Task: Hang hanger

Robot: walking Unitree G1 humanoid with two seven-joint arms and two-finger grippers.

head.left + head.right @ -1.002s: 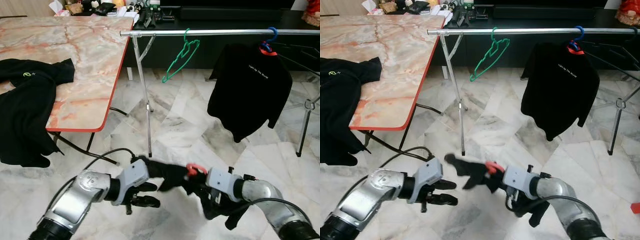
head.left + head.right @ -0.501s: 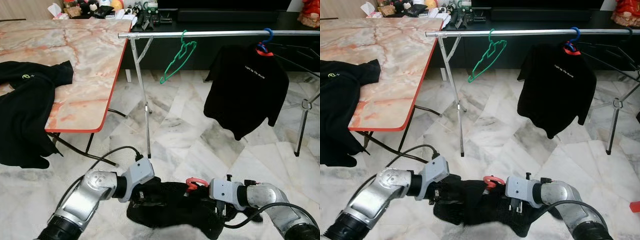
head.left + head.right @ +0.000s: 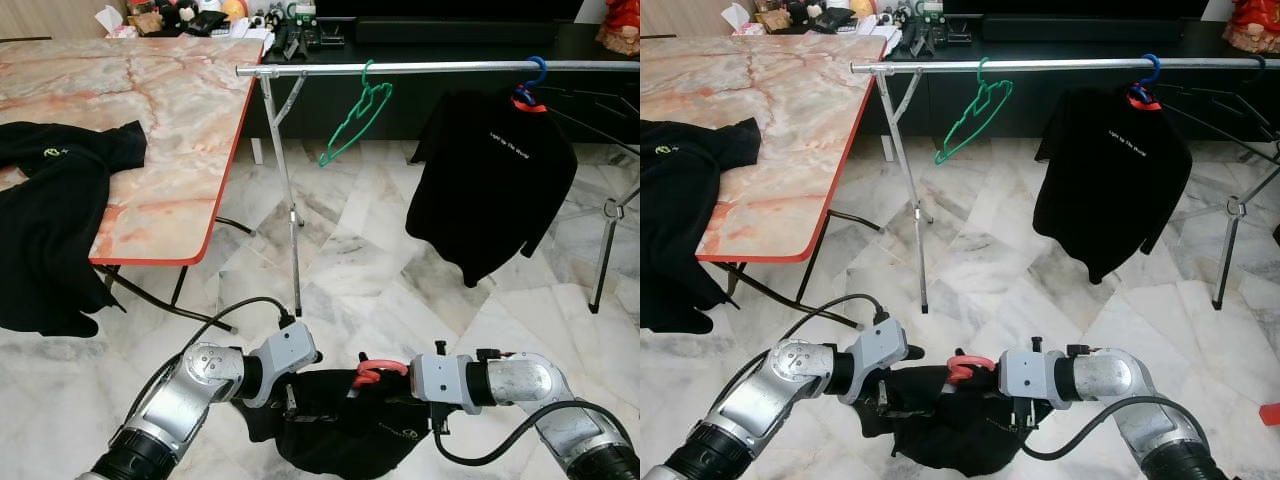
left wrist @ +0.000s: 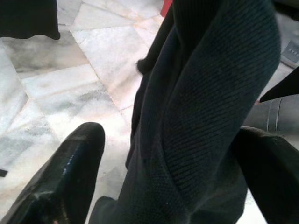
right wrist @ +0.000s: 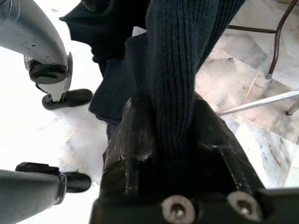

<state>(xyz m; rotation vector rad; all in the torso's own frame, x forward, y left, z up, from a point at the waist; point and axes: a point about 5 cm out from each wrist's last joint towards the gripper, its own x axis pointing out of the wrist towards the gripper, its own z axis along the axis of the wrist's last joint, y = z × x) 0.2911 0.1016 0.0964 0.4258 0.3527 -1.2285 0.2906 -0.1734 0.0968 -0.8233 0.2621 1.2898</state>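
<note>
Spanning upper scene: rail point(image 3: 440, 68) with green hanger point(image 3: 357, 120) and hung black shirt point(image 3: 495, 180) | counter point(image 3: 150, 130) at left | black garment point(image 3: 340, 425) on red hanger point(image 3: 375, 372) low over floor point(image 3: 380, 270) | left end effector point(image 4: 173, 154) spread around garment | right end effector point(image 5: 170, 135) clamped on ribbed fabric

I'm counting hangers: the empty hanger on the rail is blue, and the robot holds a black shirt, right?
Not quite. The empty hanger on the rail is green, as the left eye view shows. The robot does hold a black shirt, between its left hand and right hand.
</note>
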